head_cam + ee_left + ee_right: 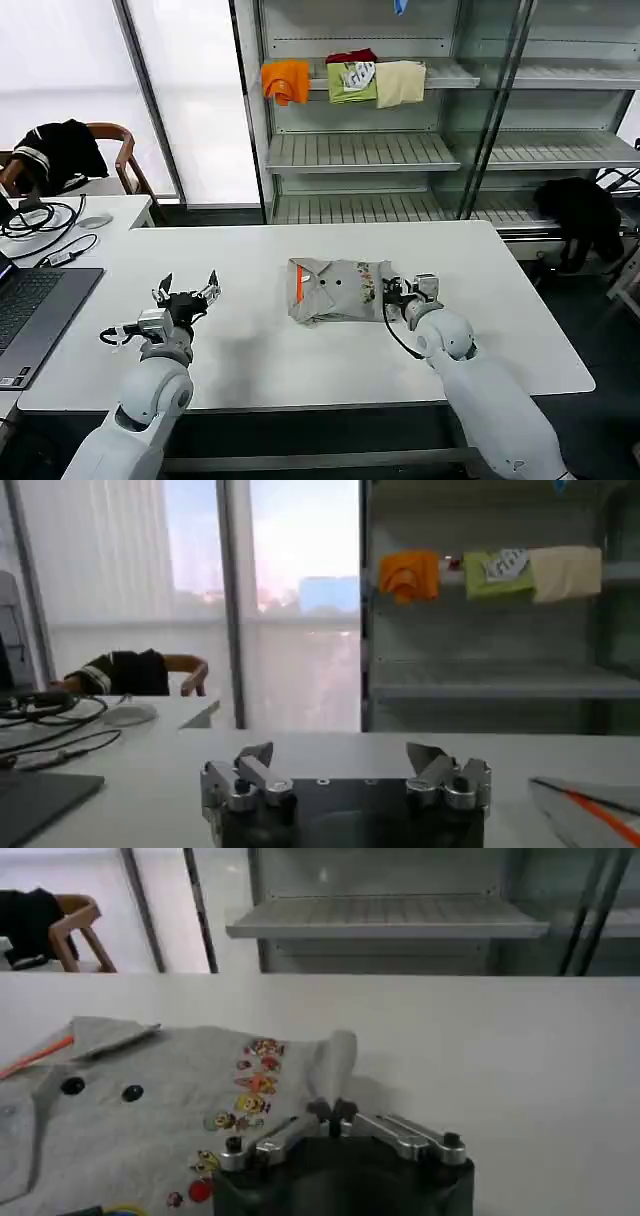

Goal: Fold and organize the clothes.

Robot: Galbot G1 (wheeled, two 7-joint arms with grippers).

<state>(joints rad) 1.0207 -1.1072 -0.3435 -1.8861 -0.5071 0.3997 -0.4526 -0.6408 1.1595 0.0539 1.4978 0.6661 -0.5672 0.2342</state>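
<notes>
- Left gripper (186,288): near left of the white table (250,350), fingers spread apart, holding nothing.
- Right gripper (398,291): at the T-shirt's right edge.
- Grey T-shirt (335,290): folded, table centre, long axis left-right, orange-striped collar toward the left.
- Shelf (360,150): far behind, with orange, green and cream garments (345,80).

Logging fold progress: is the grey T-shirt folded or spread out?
Folded: the grey T-shirt lies as a compact rectangle, with the right gripper at its edge.

Orange cloth (286,80), green (351,82), cream (400,83) on shelf; perhaps a laptop (30,310) beside
</notes>
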